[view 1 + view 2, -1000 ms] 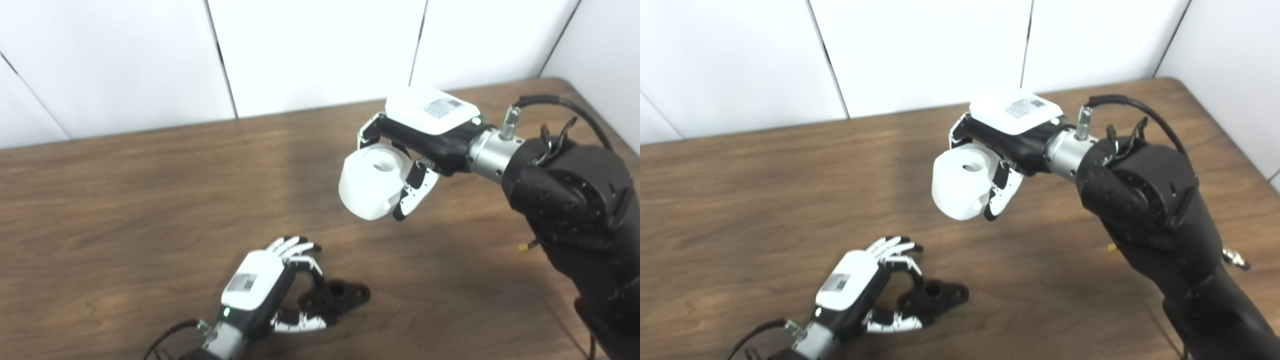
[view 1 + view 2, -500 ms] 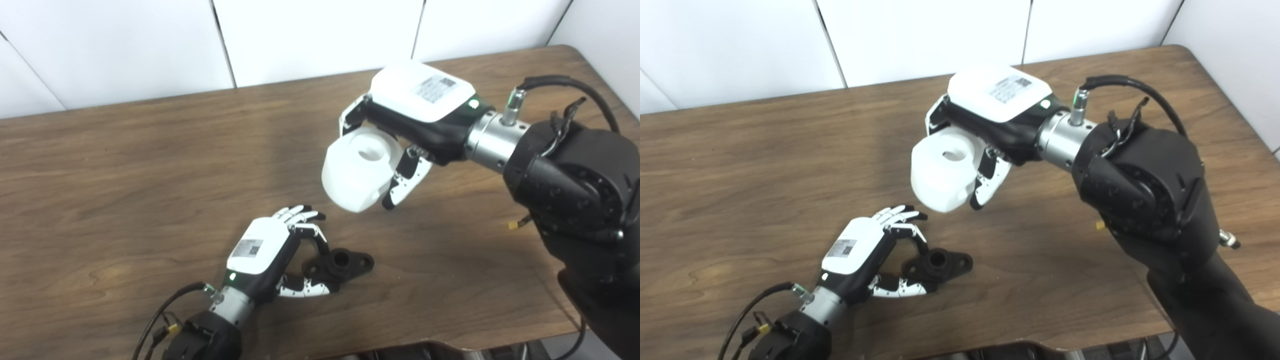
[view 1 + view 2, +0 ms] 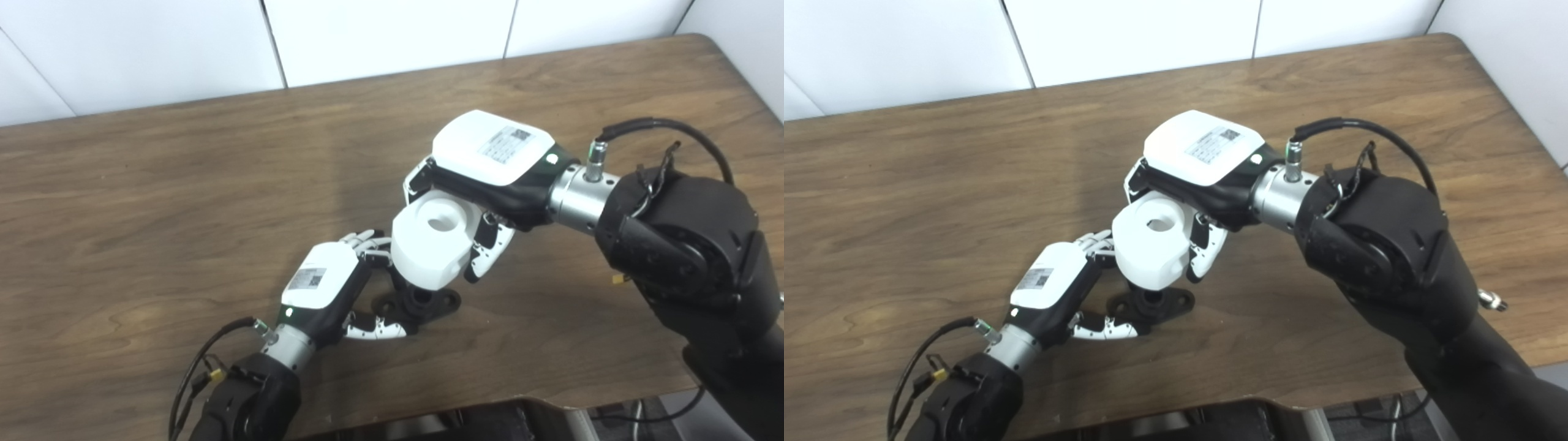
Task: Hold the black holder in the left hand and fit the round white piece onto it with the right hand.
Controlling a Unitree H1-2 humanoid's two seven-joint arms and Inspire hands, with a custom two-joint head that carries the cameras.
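Sitting flat on the wooden table (image 3: 153, 184), near its front edge: black holder (image 3: 429, 303), a flanged base with a short round socket standing up from the middle. Pinched at its left end by the left hand (image 3: 324, 285), thumb lying along the near side of the flange, fingers (image 3: 367, 240) curled over the far side and partly hidden behind the white part; clamped on the holder as far as can be seen, though the exact contact under the fingers cannot be made out. Hanging directly above the socket: round white piece (image 3: 432, 245), a thick drum with a central hole facing up and toward the camera, tilted a little, its lower edge just over the holder's socket and overlapping it in both views. Cannot tell whether touching or a hair apart. Wrapped around the drum from behind and the right: right hand (image 3: 484, 165), fingers closed on the far side, thumb pressed down the near right side, firmly clamped on the piece. Reaching in from the lower right, the black forearm with a cable looped over the wrist. Behind the table, plain white wall panels.
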